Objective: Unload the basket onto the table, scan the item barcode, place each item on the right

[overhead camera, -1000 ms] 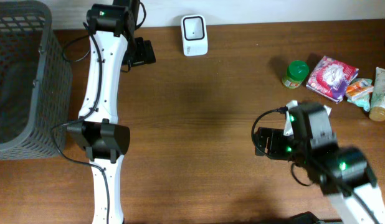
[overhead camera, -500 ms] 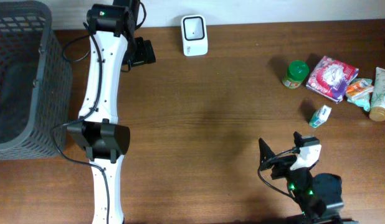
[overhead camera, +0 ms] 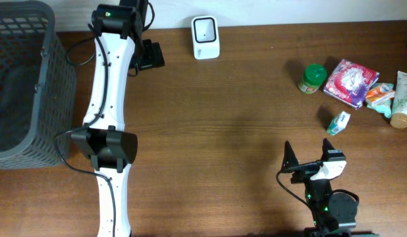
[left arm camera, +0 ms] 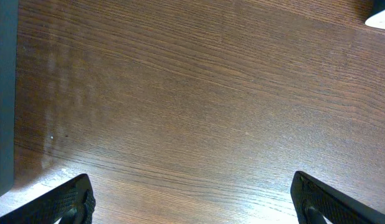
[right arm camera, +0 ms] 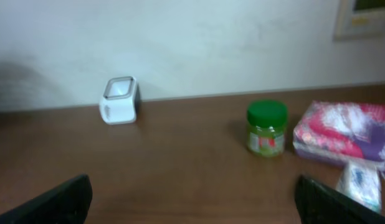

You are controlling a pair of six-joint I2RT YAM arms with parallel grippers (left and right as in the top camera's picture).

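The white barcode scanner (overhead camera: 205, 37) stands at the table's far edge; the right wrist view shows the scanner (right arm camera: 119, 100) against the wall. The items lie at the right: a green-lidded jar (overhead camera: 313, 78), a pink packet (overhead camera: 350, 82), a small green-and-white box (overhead camera: 338, 122), an orange packet (overhead camera: 380, 96) and a tube (overhead camera: 402, 99). My right gripper (overhead camera: 310, 158) hovers open near the front edge, just short of the small box, holding nothing (right arm camera: 194, 199). My left gripper (overhead camera: 148, 55) is open and empty over bare wood (left arm camera: 192, 202), left of the scanner.
A grey mesh basket (overhead camera: 19, 85) fills the far left. The left arm (overhead camera: 110, 112) stretches from the front edge to the back. In the right wrist view the jar (right arm camera: 266, 127), pink packet (right arm camera: 345, 132) and small box (right arm camera: 361, 185) sit ahead on the right.
My right arm has drawn back toward the front edge, uncovering the small green-and-white box. The left arm has not moved.
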